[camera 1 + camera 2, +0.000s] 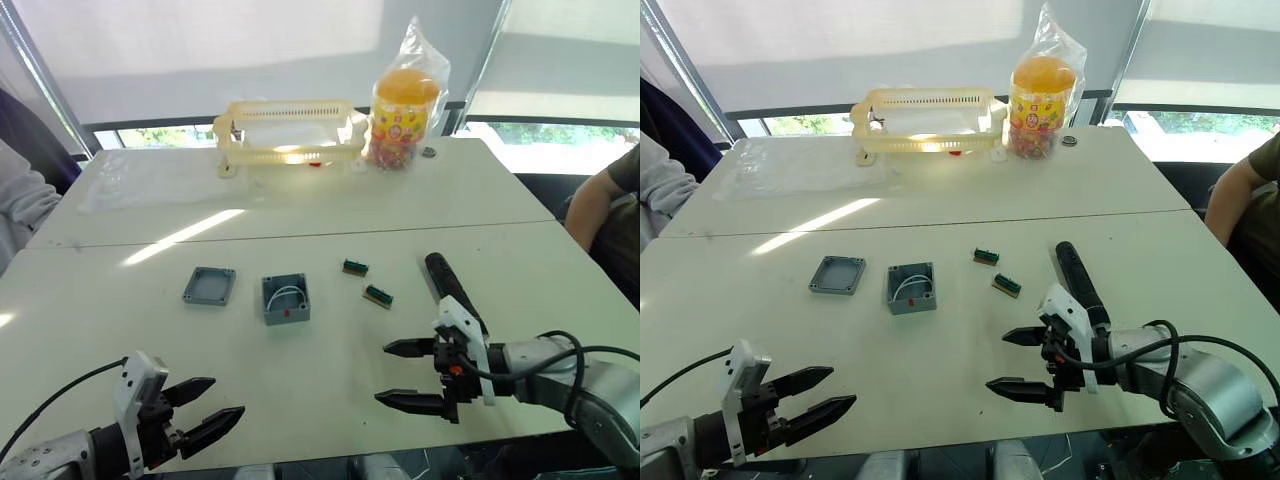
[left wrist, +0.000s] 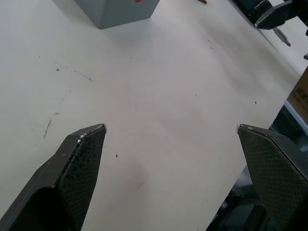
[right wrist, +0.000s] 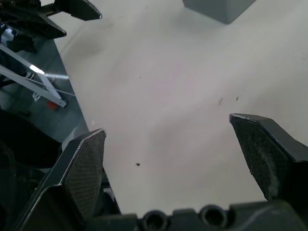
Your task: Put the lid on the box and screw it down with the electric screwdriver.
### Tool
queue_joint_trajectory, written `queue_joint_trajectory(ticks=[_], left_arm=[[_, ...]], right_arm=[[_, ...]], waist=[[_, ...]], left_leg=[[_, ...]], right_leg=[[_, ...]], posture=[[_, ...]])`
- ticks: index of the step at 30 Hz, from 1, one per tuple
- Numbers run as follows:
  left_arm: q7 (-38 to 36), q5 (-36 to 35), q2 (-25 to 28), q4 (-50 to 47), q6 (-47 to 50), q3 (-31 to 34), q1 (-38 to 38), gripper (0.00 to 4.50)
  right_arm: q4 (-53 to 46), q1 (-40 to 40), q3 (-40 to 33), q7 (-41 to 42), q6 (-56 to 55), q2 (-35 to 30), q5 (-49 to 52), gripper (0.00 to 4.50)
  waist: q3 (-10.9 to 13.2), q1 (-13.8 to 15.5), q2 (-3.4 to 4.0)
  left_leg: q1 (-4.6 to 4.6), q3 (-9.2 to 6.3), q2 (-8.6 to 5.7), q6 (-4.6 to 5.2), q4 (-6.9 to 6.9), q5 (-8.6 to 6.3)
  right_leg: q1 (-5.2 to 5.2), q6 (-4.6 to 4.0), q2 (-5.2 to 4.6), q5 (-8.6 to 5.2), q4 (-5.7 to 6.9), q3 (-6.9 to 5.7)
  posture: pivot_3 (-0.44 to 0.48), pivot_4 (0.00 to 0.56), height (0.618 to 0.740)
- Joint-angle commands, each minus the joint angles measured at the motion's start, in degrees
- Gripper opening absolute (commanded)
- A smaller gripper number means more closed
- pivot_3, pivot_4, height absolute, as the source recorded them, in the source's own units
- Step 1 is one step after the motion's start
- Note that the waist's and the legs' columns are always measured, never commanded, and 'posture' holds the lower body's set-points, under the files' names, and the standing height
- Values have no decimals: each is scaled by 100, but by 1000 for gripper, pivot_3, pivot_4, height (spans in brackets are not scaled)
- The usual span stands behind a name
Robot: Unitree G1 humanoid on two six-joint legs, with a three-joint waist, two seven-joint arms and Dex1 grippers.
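Grey-blue plastic, the box [image 1: 286, 298] sits open-topped mid-surface with the lid [image 1: 209, 286] lying just beside it, unfitted. The electric screwdriver [image 1: 447, 282] lies behind the right hand [image 1: 410, 375]. Both that and the left hand [image 1: 205, 410] hover wide apart and empty near the white surface's [image 1: 330, 370] front edge, with bare room ahead.

No readable words, brand names or numbers anywhere. Colourful printed label on the yellow jar [image 1: 402, 118] at the far edge of the table, its lettering too small to make out. Small red mark on the near side of the box [image 1: 286, 299], not legible as any sign.
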Motion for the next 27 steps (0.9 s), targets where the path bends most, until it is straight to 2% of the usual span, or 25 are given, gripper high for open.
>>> queue_joint_trajectory(ticks=[1,12,19,27], left_arm=[[-95,-79,76,-79,-52,133,-53,4462],[151,118,22,-3,-43,69,-280,4462],[260,-19,76,-71,84,176,-361,4462],[491,267,152,-219,141,37,-454,4462]], right_arm=[[-218,-9,-152,3,-130,-24,-2,4490],[-164,-51,-67,-22,-223,28,-111,4490],[-138,-96,-38,-16,-283,106,-116,4490],[-252,-97,-95,-323,65,343,186,4490]], waist=[[0,-2,0],[0,2,0],[0,0,0],[0,4,0]], left_leg=[[0,0,0,0,0,0],[0,0,0,0,0,0],[0,0,0,0,0,0],[0,-1,1,0,1,0]], right_leg=[[0,0,0,0,0,0],[0,0,2,0,2,0],[0,0,2,0,3,0],[0,0,2,0,4,0]], posture=[[0,150,740],[0,150,740],[0,150,740],[0,150,740]])
